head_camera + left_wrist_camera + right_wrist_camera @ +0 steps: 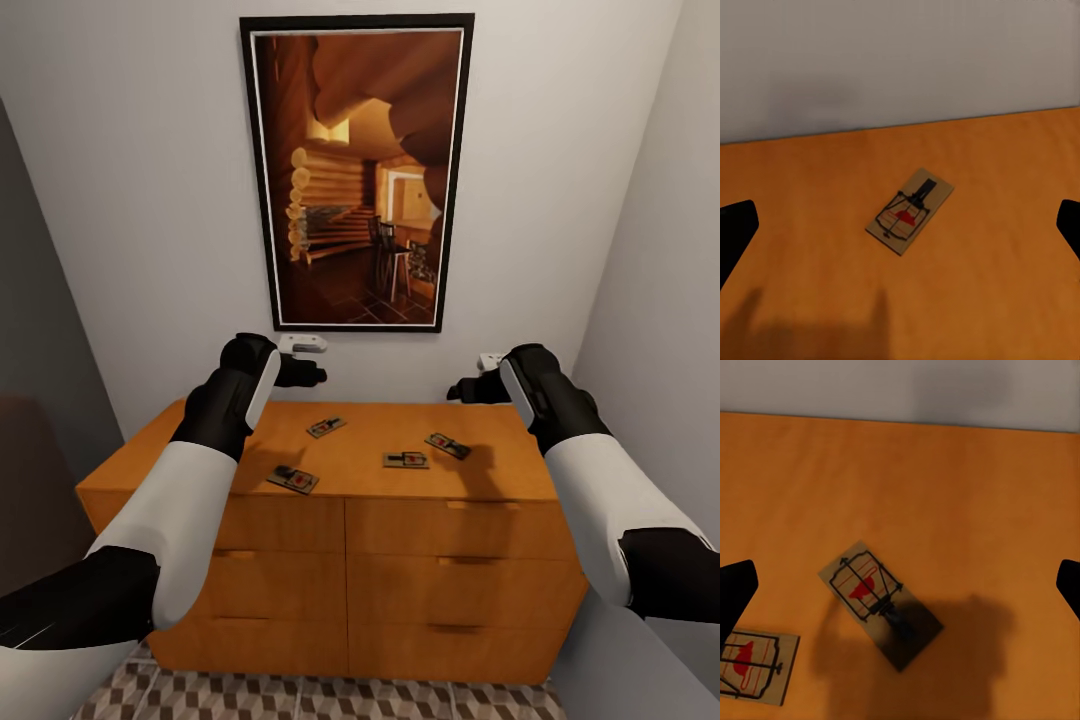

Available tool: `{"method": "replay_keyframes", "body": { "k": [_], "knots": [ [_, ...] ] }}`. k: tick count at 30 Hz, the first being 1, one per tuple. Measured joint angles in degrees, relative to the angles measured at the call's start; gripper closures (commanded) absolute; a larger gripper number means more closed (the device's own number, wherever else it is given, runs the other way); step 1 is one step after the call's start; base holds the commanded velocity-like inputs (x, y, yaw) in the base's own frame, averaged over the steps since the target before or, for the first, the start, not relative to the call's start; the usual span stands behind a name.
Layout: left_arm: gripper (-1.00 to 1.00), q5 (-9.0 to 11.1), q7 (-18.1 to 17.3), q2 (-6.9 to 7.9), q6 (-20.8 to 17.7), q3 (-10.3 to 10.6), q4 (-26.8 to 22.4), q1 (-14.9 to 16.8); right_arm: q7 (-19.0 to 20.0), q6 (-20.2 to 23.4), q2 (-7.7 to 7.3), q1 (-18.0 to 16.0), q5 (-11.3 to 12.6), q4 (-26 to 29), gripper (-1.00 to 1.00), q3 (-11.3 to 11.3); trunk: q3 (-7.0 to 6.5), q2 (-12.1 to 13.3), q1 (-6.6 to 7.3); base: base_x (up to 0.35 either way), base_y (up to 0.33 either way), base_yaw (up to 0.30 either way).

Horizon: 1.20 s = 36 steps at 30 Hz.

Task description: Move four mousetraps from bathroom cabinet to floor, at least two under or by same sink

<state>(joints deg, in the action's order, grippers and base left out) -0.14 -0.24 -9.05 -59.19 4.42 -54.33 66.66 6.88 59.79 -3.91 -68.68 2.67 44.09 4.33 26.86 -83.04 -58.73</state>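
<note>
Lying flat on the cabinet [350, 465], four mousetraps [406, 460] in head view, both wrist views showing each pincer released.

cabinet [400, 540]: orange-brown wood, smooth, satin
mousetraps [910, 210]: pale wood bases, dark wire
bathroom floor [300, 698]: patterned tiles
wall [140, 200]: matt white

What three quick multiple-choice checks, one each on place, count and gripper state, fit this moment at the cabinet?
1. Where are the mousetraps?
A on the cabinet top
B on the floor
C in a drawer

2. How many traps show in the head view?
A two
B three
C four

3. What is the left gripper doing?
A gripping a trap
B open above a trap
C pulling a handle

Answers: 1 A, all lie flat on the wooden top; 2 C, four are spread out; 3 B, its fingertips stand wide apart.
</note>
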Motion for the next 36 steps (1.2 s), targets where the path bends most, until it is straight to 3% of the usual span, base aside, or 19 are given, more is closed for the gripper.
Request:
{"method": "replay_keyframes", "body": {
  "k": [25, 36],
  "knots": [
    [-1.0, 0.1, 0.0, -0.01, 0.0, 0.0, 0.6, 0.0, -0.2, 0.0, 0.21, 0.0, 0.0, -2.9, -1.0, 0.0, 0.0, 0.0, 0.0, 0.043, 0.0, 0.0],
    [-1.0, 0.1, 0.0, 0.0, 0.1, 0.0, 2.2, 0.0, -0.3, 0.0, 0.23, 0.0, -0.1, -8.5, -1.0, -0.2, 0.0, 0.0, 0.0, 0.001, 0.0, 0.0]
  ]
}}
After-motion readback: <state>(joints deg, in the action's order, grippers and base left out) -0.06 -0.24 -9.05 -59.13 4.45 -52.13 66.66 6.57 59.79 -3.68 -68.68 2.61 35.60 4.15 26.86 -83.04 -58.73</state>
